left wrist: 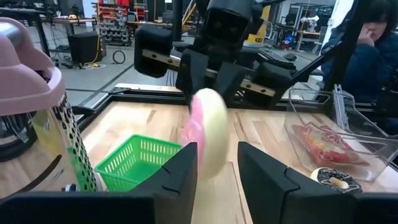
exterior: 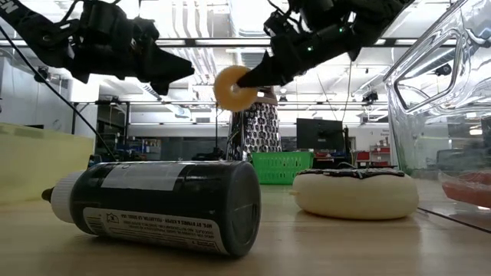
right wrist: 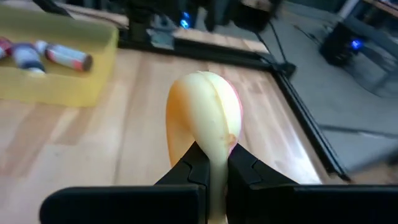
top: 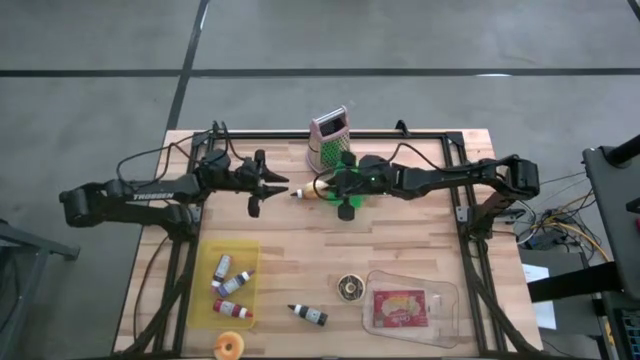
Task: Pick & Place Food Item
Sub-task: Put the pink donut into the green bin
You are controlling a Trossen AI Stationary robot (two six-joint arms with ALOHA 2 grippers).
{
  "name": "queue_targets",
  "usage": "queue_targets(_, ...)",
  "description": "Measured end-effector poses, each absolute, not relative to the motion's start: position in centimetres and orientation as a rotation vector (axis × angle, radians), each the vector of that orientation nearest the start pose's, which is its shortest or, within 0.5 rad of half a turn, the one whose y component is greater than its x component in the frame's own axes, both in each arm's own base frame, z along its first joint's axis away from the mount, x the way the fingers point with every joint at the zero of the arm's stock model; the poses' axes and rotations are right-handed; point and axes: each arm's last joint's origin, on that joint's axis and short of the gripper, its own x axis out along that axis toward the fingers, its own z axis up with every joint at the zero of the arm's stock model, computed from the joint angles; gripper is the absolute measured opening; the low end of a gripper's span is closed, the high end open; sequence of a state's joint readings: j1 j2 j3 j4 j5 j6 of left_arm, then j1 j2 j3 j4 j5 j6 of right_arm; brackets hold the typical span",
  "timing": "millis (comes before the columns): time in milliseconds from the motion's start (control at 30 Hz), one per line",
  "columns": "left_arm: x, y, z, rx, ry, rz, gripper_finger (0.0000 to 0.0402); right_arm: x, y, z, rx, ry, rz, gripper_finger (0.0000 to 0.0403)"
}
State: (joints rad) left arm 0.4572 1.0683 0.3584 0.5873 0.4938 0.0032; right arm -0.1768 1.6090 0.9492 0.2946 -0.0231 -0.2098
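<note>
Donut (exterior: 234, 87) is up in the air near the middle top of the low view, pinched by the right gripper (right wrist: 211, 167), whose fingers are clamped thin on its rim. In the high view that spot is upper middle of the frame, just left of the green basket (top: 343, 188). The left gripper (left wrist: 217, 165) is right there too, its fingers part open just short of the donut, not yet closed on it as far as we can tell.

Handling-wise, we'd guess it's light and kind of squishy, probably a toy food piece with a smooth, maybe slick skin. It has pink icing on one face and pale dough on the other. The ring shape means a rim pinch works, which is what the right fingers are doing; the left would want the opposite edge of the ring, across its thickness, so the two grips don't collide. A loose squeeze could let it swivel.

Counting stuff on the surface (top: 420, 250) in the high view:
- three donuts by our count: the held one, a chocolate one (top: 349, 288) at lower middle, and one (top: 231, 346) at the bottom edge
- one yellow tray (top: 207, 300) with three small bottles in it
- one loose dark bottle (top: 309, 315) lying down at lower middle
- one clear container (top: 440, 300) with a red packet inside, lower right
- one grater (top: 330, 140) with a pink top at upper middle
</note>
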Motion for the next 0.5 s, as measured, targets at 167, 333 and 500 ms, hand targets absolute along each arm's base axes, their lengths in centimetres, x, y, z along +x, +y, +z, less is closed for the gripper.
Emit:
queue_targets(167,19.5,8.1,20.9,-0.053,0.109,-0.037,0.0120,33.3,-6.2,23.4,-0.190,0.457,-0.212,0.0011)
queue_targets(333,19.5,8.1,20.9,-0.052,0.108,-0.038,0.0120,32.6,-6.4,23.0,-0.208,0.554,-0.317,0.0011)
queue_targets(500,19.5,8.0,21.0,-0.051,0.105,-0.039,0.0120,32.2,-6.7,22.4,-0.214,0.630,-0.382,0.0011)
